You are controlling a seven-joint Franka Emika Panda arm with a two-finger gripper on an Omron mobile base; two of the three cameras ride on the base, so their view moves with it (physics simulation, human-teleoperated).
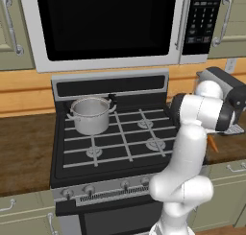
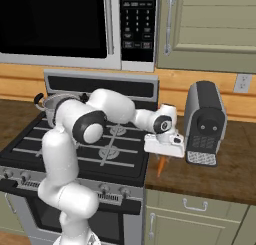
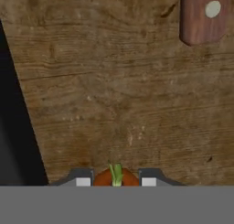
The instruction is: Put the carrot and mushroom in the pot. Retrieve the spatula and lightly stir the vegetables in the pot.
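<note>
Carrot [image 3: 116,176] sits between my fingers [image 3: 83,179], green stub up toward the lens; the fingers press it from both sides, so I read them as closed on the carrot. From the right base view the carrot [image 2: 161,165] hangs point-down under the hand, its tip at or just above the counter [image 2: 220,171]; I cannot tell if it touches. In the left base view only an orange sliver [image 1: 213,144] shows beside the arm's elbow.

Pot [image 1: 90,115] stands upright on the stove's [image 1: 120,143] rear left burner, well apart from the carrot. I see nothing in it from here. In the right base view the pot [image 2: 50,103] is mostly behind the arm.

Hand is over the counter just right of the stove, near a coffee machine [image 2: 204,123]. A wooden handle [image 3: 203,16] with a pale rivet lies on the counter, hand view, apart from the carrot. Microwave [image 1: 110,25] hangs above the stove.
</note>
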